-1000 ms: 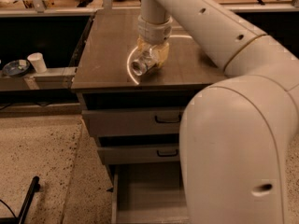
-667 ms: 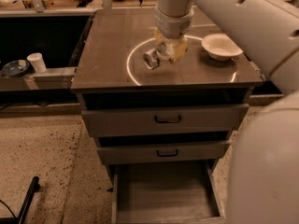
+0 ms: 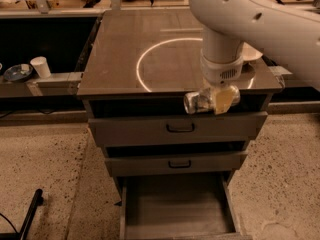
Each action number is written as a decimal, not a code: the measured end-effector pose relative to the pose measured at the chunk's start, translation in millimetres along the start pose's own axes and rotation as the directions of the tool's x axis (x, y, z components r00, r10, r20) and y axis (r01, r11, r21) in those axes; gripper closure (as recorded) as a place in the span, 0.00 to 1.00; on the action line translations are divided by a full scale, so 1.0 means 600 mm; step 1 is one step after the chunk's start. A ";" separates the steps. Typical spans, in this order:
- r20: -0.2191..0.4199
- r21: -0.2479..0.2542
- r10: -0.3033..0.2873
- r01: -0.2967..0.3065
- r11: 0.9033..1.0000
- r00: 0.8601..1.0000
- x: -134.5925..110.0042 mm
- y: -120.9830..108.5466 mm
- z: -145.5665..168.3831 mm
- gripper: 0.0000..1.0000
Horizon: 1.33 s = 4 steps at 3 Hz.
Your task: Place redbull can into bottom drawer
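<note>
The gripper point(image 3: 214, 102) squeezes the shiny round can point(image 3: 194, 103) sideways, just past the smooth brown table's point(image 3: 125, 49) front edge near its right corner, with the open flat-floored drawer point(image 3: 175, 206) below.

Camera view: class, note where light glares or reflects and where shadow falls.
Camera view: a bright ring of light reflects off the glossy cabinet top; the redbull can glints, held sideways in the gripper just past the top's front edge; the open bottom drawer lies dim below; dark shadow fills the gaps above the two upper drawers.
</note>
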State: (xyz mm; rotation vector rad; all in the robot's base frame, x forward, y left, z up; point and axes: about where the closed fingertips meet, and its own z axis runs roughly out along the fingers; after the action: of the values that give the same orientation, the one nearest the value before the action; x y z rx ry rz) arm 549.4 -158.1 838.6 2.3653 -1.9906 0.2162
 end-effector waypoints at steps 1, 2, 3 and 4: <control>0.164 -0.016 0.115 -0.114 0.993 0.980 0.000 0.075 0.035 1.00; 0.252 0.005 0.185 -0.192 0.981 0.950 0.019 0.095 0.010 1.00; 0.311 0.001 0.158 -0.166 0.986 0.937 -0.004 0.084 0.066 1.00; 0.425 -0.025 0.173 -0.180 0.983 0.889 -0.026 0.095 0.203 1.00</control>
State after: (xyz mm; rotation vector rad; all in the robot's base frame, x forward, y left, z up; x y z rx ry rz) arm 500.3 -168.0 713.0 2.3988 -2.3952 -0.3153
